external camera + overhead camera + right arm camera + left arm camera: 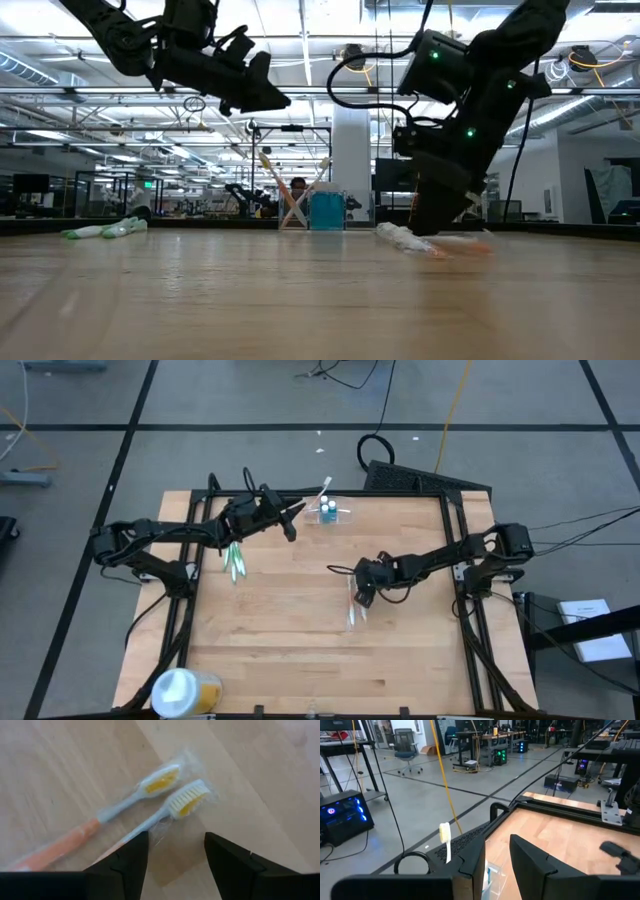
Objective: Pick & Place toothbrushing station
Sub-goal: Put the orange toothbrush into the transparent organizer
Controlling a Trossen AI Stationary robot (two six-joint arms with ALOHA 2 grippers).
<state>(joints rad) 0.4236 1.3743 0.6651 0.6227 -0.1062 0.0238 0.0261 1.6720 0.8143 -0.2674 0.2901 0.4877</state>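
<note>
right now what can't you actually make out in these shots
- Toothbrushing station: in the left wrist view the left gripper and its fingers cover most of it; in the high view it is too small to tell what it holds.
- Orange toothbrushes: handles cut off by the right wrist picture's edge and the right gripper.
- Green toothbrushes: too small in the high view, far off in the low view.
- White-and-yellow tub: blurred, near the high view's bottom edge.

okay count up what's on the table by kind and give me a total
Toothbrushes: 6 (2 green, 2 orange, 2 standing in the holder)
Clear holder: 1
White-and-yellow tub: 1
Blue bottles: 3
Total: 11
</note>
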